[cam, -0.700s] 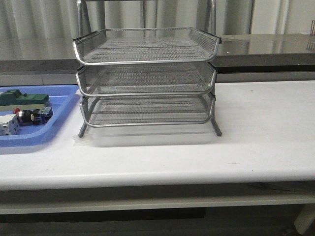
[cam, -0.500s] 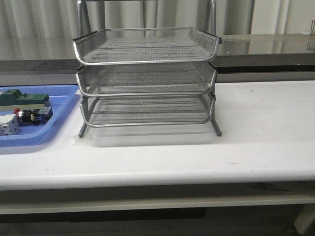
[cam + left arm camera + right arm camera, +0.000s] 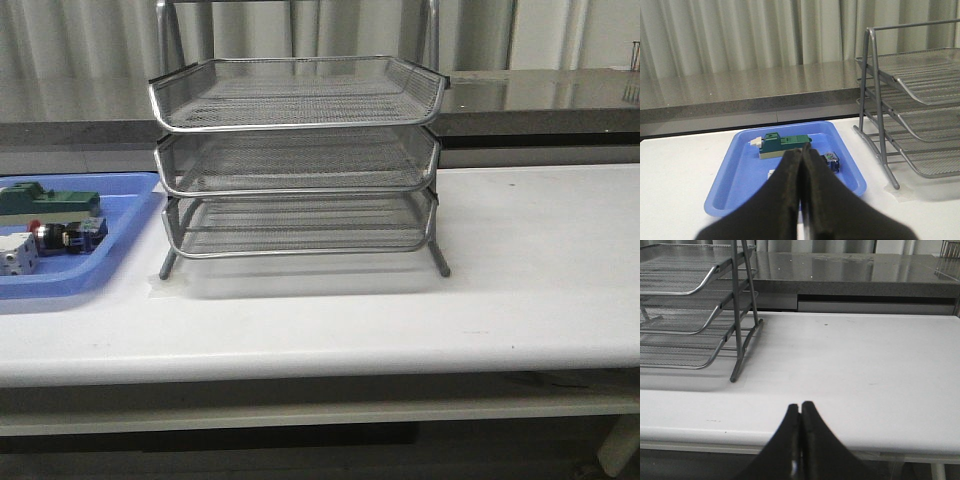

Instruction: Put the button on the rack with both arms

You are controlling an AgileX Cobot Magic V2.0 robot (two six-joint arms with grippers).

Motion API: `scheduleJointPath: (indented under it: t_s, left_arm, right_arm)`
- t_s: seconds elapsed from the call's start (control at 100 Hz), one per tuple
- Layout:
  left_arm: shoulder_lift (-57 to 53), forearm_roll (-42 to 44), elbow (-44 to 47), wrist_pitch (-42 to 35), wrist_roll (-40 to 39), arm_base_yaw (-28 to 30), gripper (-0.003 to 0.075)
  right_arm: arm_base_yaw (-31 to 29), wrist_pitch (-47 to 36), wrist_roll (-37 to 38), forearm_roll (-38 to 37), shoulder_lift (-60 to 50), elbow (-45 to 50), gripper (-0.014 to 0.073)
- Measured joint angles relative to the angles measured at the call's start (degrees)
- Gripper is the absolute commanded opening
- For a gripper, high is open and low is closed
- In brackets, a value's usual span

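One white counter (image 3: 520, 290) carries everything. On it stands one wire rack (image 3: 296, 160) of three mesh tiers, all three bare. To the left of the rack lies one flat blue tray (image 3: 120, 225), just beside its leg. Three things lie in the tray: a green block (image 3: 48, 202) at the far side, a white block (image 3: 15, 254) nearer the front, and between them the button (image 3: 68, 236), lying on its side with its red head toward the left and its blue end toward the rack.

The front view shows no arms at all. The left wrist view shows the left claw (image 3: 801, 156) with its two black fingers pressed together and nothing between them, raised over the near side of the tray; here the green block shows a pale end, and only the blue end of the button peeks out beside the fingers. The right wrist view shows the right claw (image 3: 800, 407), likewise closed and holding nothing, over the front edge of bare counter to the right of the rack.

No writing can be read on anything.
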Motion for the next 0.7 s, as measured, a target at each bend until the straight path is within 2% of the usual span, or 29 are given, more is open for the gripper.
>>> scheduleJointPath:
  t_s: [0.56, 0.7]
  left_arm:
    - [0.0, 0.0, 0.0, 0.0, 0.0, 0.0, -0.0021]
    - [0.0, 0.0, 0.0, 0.0, 0.0, 0.0, -0.0021]
  right_arm:
    - [0.0, -1.44, 0.0, 0.0, 0.0, 0.0, -0.0061]
    - [0.0, -4.04, 0.0, 2.99, 0.0, -0.12, -0.0061]
